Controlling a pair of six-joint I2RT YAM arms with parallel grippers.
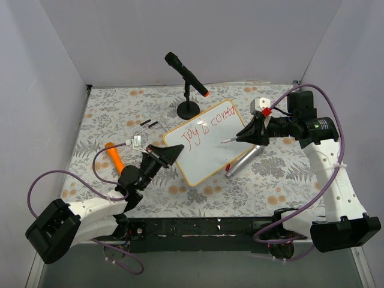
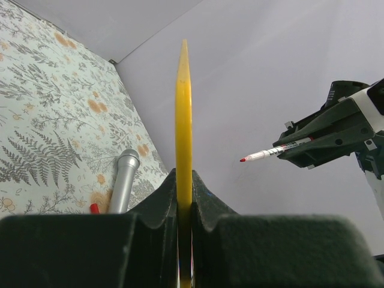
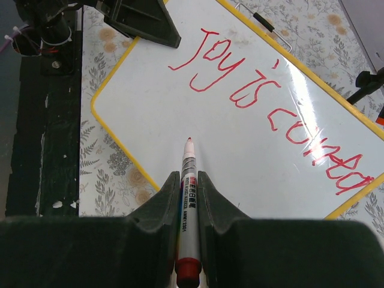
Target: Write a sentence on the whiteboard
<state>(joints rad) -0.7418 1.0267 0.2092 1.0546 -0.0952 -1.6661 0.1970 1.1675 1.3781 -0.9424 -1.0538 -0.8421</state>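
Over whiteboard (image 1: 207, 157), R gripper (image 1: 243, 135) pinches marker (image 3: 187, 180), tip off surface; L gripper (image 1: 173, 152) clamps its edge. Mid-writing: sentence (image 3: 270, 114) stops at "conta"; next prob. lower tip, continue below.

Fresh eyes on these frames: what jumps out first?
The red sentence, "Joy is conta...", slants across the whiteboard mid-table. The left claw pinches the board's left edge, while the right claw aims a red marker at the blank area below the writing. A black microphone on a stand sits behind the board.
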